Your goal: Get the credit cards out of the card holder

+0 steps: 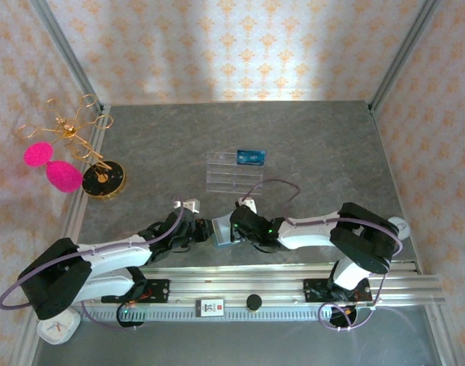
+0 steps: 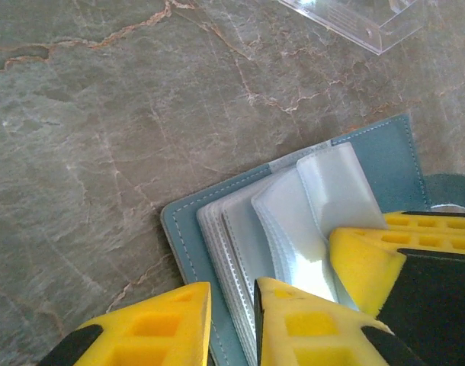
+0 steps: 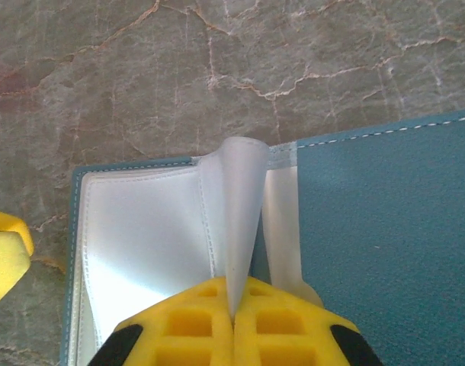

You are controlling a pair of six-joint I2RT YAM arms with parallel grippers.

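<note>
The teal card holder (image 1: 222,232) lies open on the grey table between my two grippers, its clear sleeves fanned out (image 2: 293,206). My left gripper (image 1: 204,229) (image 2: 232,288) is by the holder's left edge, with a narrow gap between its yellow fingers and nothing pinched. My right gripper (image 1: 232,231) (image 3: 234,314) is shut on one translucent sleeve (image 3: 238,206) and holds it up from the spine beside the teal right cover (image 3: 385,229). One dark blue credit card (image 1: 250,158) lies on the clear stand (image 1: 232,172). I see no card in the sleeves.
A gold wire stand (image 1: 103,180) with two pink pompoms (image 1: 63,175) is at the back left. The clear stand's corner (image 2: 362,19) is just beyond the holder. A metal rail (image 1: 293,286) runs along the near edge. Bare table lies left of the holder.
</note>
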